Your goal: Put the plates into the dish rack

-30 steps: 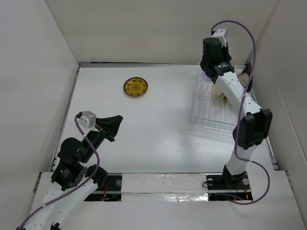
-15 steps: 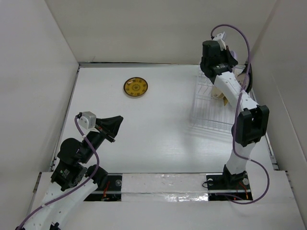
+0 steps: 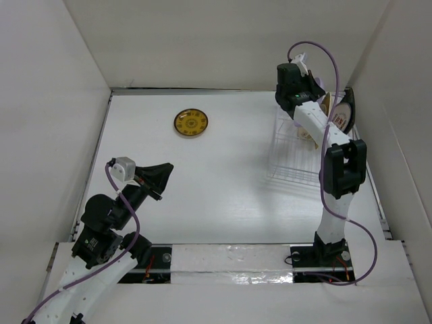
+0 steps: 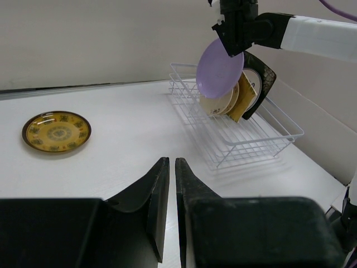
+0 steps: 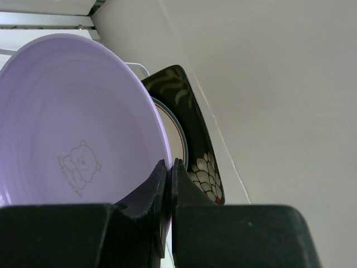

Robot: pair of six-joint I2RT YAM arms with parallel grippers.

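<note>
My right gripper [image 3: 305, 93] is shut on the rim of the lavender round plate [image 5: 72, 123], holding it on edge above the far end of the white wire dish rack [image 3: 291, 158]. In the left wrist view the plate [image 4: 219, 68] hangs in front of the plates standing in the rack [image 4: 254, 142]: a cream one [image 4: 215, 105], a yellow one [image 4: 243, 101], a white one [image 4: 254, 84] and a dark patterned one [image 4: 264, 75]. The brown-and-yellow patterned plate [image 3: 191, 123] lies flat on the table at the back left. My left gripper [image 3: 162, 174] is shut and empty, well short of it.
White walls close in the table on the left, back and right; the right wall [image 3: 398, 128] is just beyond the rack. The dark plate [image 5: 192, 128] stands right behind the lavender one in the right wrist view.
My right arm has lowered the lavender plate a little, still above the far end of the rack. The left arm has not moved.
</note>
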